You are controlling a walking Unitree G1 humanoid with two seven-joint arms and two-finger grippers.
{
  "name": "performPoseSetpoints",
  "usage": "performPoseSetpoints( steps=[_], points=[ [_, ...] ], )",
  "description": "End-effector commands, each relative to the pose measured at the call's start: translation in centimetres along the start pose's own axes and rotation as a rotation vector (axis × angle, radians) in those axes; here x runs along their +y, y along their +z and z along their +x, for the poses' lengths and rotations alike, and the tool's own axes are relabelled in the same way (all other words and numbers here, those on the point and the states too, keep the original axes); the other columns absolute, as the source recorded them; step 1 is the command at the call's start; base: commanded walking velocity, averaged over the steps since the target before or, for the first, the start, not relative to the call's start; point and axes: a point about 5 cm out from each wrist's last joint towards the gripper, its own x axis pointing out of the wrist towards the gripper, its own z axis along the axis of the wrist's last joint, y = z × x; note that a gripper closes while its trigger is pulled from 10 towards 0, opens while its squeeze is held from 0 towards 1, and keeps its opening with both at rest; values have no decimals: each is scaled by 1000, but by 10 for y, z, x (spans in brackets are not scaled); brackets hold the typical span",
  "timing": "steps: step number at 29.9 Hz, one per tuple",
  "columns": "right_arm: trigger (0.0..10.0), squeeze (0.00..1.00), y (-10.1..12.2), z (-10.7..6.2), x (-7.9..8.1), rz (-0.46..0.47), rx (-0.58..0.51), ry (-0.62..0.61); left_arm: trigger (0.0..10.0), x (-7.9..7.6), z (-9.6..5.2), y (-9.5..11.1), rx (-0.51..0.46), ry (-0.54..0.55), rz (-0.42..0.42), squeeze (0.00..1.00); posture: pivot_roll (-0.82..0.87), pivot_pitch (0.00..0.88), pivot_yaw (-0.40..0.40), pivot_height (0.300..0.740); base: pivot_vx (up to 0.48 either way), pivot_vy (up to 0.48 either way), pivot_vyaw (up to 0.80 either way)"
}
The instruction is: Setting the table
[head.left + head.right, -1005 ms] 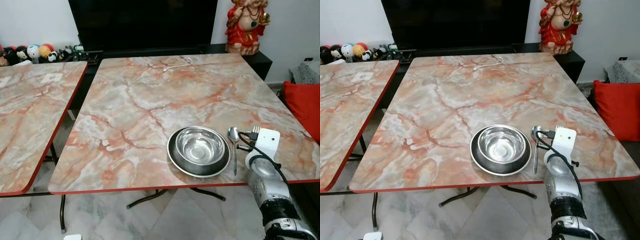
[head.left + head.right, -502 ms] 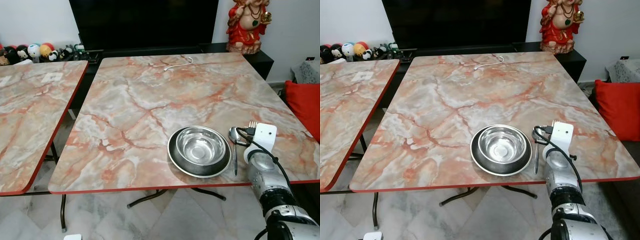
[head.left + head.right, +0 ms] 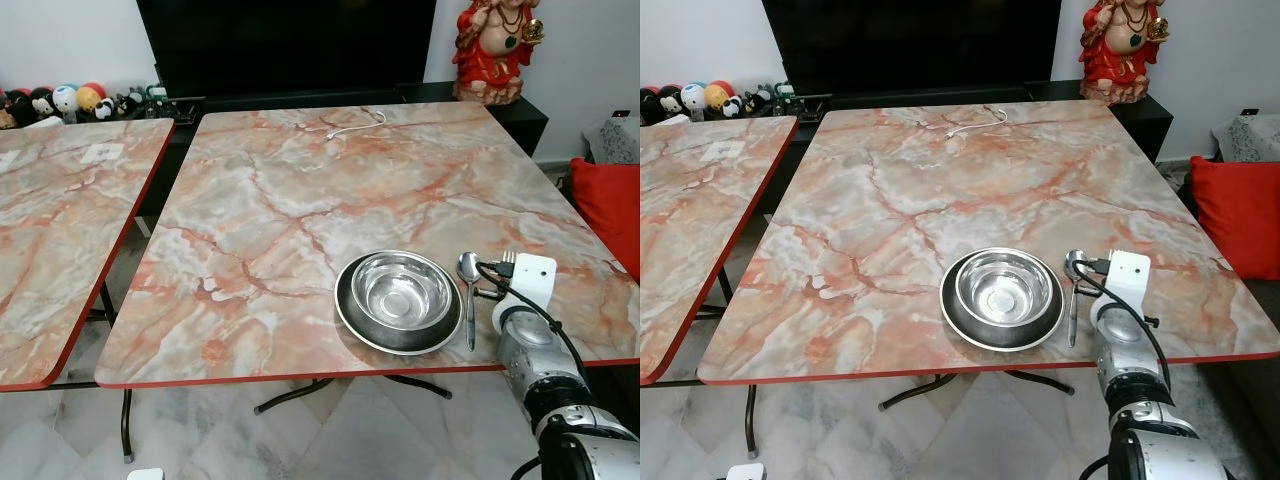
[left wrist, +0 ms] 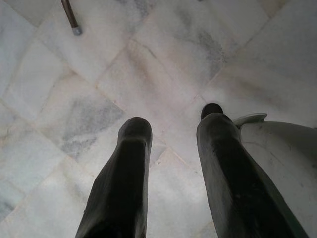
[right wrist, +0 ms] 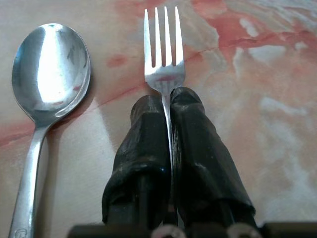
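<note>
A steel bowl sits in a dark plate near the front edge of the marble table. A spoon lies just right of the plate. My right gripper is shut on a fork, held low over the table right of the spoon, tines pointing away from me. The right wrist hides the fork's handle. My left gripper hangs open over the floor, holding nothing.
A second marble table stands to the left across a narrow gap. A white cable lies at the far edge. A red statue and black TV are behind; a red cushion is at right.
The right gripper with the fork has stayed beside the spoon, shifting only slightly. The camera has shifted slightly.
</note>
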Motion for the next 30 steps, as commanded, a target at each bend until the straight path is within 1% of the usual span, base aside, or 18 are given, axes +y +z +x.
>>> performPoseSetpoints(
  steps=[1,3,5,12,13,14,15,16,17,26,27,28,30],
  points=[
    [10000,0,8,1,1,-1,-21,6,10000,0,0,-2,17,-1,11,0,-43,0,46,740,0,0,0],
    [10000,0,7,2,1,3,-20,11,10000,0,0,-2,17,-1,10,0,-43,0,46,740,0,0,0],
    [10000,47,7,2,2,10,-21,18,10000,0,0,-2,17,1,10,0,-40,0,46,740,0,0,0],
    [10000,43,5,2,2,6,-17,22,10000,1,0,-2,16,2,11,0,-39,0,48,740,0,0,0],
    [10000,55,5,2,2,6,-14,23,10000,1,0,-2,16,2,11,0,-39,0,48,740,0,0,0],
    [10000,118,4,2,1,6,-12,24,10000,1,0,-2,16,2,11,0,-38,0,48,740,0,0,0],
    [10000,118,4,2,1,5,-12,24,10000,1,0,-2,17,2,11,0,-37,0,48,740,0,0,0],
    [10000,153,4,2,1,4,-11,24,10000,1,0,-2,17,2,11,0,-36,0,47,740,0,0,0],
    [10000,278,3,2,2,-4,-8,27,10000,1,0,-2,16,3,11,0,-36,0,48,740,0,0,0],
    [10000,282,3,2,3,-7,-12,27,10000,1,0,-2,16,5,10,0,-35,0,49,740,0,0,0],
    [10000,333,3,2,3,-7,-12,27,10000,1,0,-2,16,5,10,0,-35,0,50,740,0,0,0],
    [10000,486,3,2,3,-7,-13,26,10000,1,0,-2,16,5,10,0,-35,0,50,740,0,0,0],
    [10000,447,3,2,3,-7,-13,26,10000,1,0,-2,16,5,10,0,-35,0,50,740,0,0,0]
  ],
)
